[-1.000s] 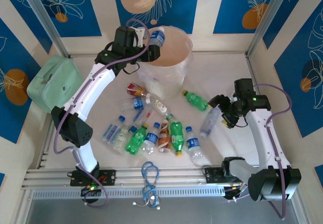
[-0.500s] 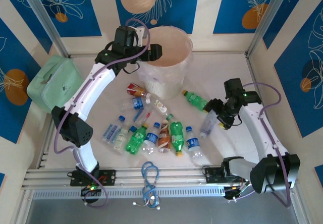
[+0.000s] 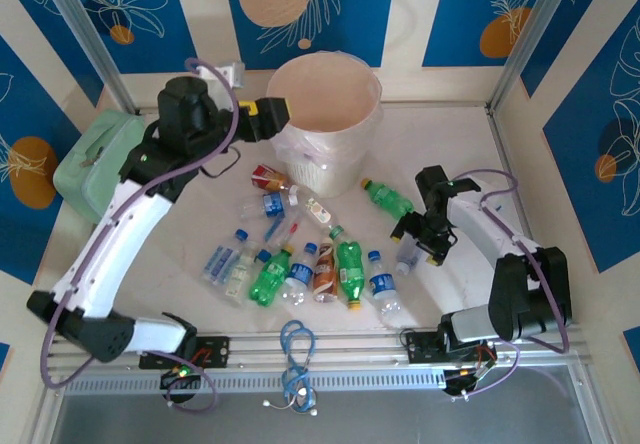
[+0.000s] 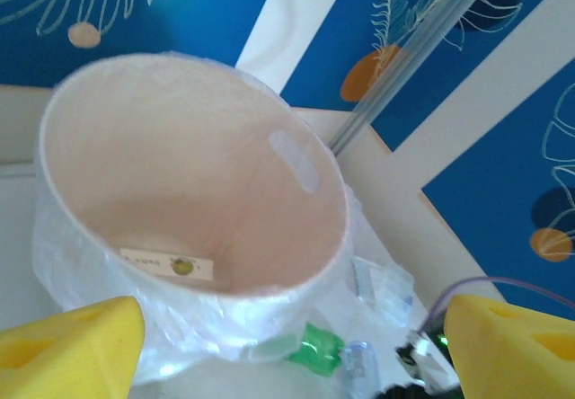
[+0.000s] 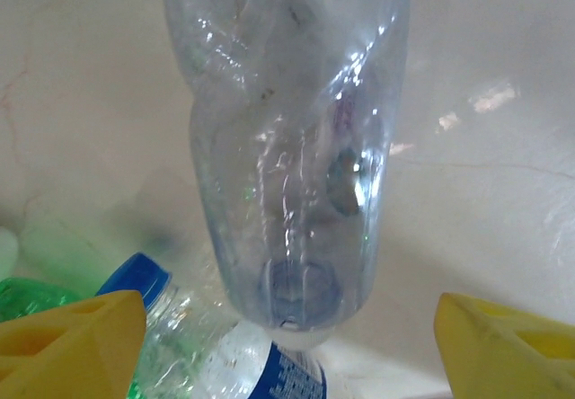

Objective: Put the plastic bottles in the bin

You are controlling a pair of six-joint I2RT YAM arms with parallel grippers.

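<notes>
Where the top view takes in the whole table [image 3: 450,144], we see the bin [image 3: 330,94] standing upright at upper centre, its thin liner draped over the rim. The left gripper [image 3: 268,116] hangs just beside the bin's left rim. In its wrist view the yellow fingers [image 4: 72,345] sit in the two bottom corners, spread wide with nothing between them. Past them we look into the bin's pale inside, where a small sticker [image 4: 166,262] shows on the wall.

The bottles [image 3: 300,259] lie scattered on the table below the bin, in the middle of the frame. There are clear ones with blue caps, green ones, and a red-labelled bottle [image 3: 268,176] near the bin's foot. A single green bottle [image 3: 388,199] lies apart, lower right of the bin.

Right of centre, the right gripper [image 3: 418,239] is low over a clear bottle [image 3: 407,256] lying on the table. In the right wrist view that bottle runs up the middle of the frame. The fingers [image 5: 72,345] stand apart in the bottom corners, with a gap on either side, not touching it. A blue-capped bottle [image 5: 135,278] lies just beside it at lower left.

A mint-green case [image 3: 100,154] sits at the left edge, and a blue cable [image 3: 297,349] lies at bottom centre.
</notes>
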